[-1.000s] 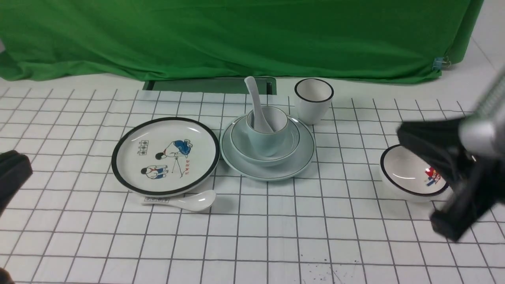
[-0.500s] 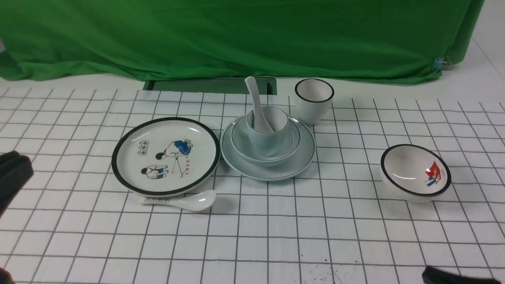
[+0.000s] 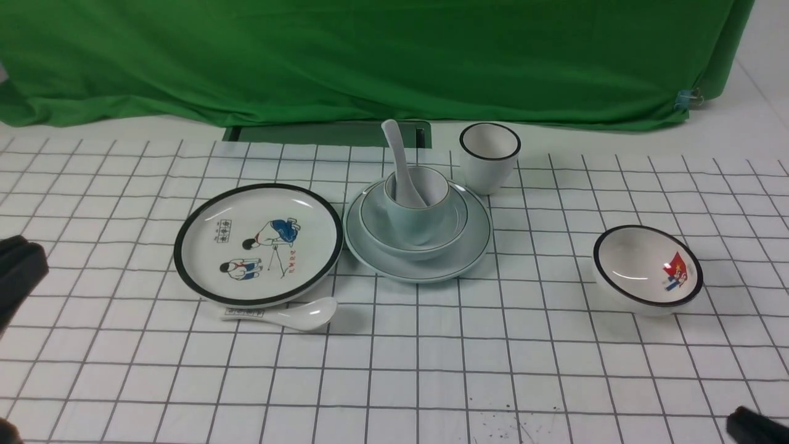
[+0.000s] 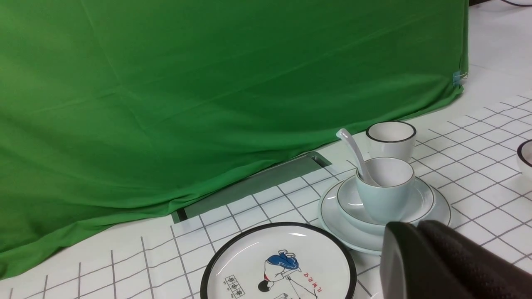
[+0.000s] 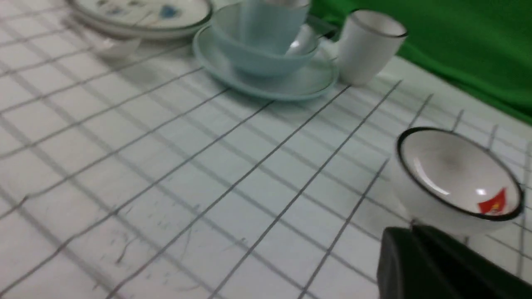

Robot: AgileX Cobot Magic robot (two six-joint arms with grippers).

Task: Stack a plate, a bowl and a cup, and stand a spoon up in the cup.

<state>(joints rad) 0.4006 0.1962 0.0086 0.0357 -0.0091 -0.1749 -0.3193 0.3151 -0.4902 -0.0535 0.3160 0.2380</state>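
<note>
Left gripper has its two black fingers pressed together with nothing between them, and you really only get that from the left wrist view. From the front it's just a dark lump at the left edge, high over the grid tablecloth and well apart from the dishes. Right gripper looks the same in its own wrist view, fingers together and empty, though that shot is pretty blurry. From the front only a dark tip of it pokes in at the bottom right corner. The stack is done: pale blue-green plate on the cloth near the middle, matching bowl in it, pale blue cup in the bowl, and the plain white spoon standing in the cup with its handle leaning back and to the left. Front view gives the whole layout: cartoon plate just left of the stack, printed spoon lying at its near edge, black-rimmed cup behind and right of the stack, flag bowl well off to the right. The right wrist view cuts off the top of the stacked cup, but shows the flag bowl just beside the right gripper. Green cloth hangs across the back.
</note>
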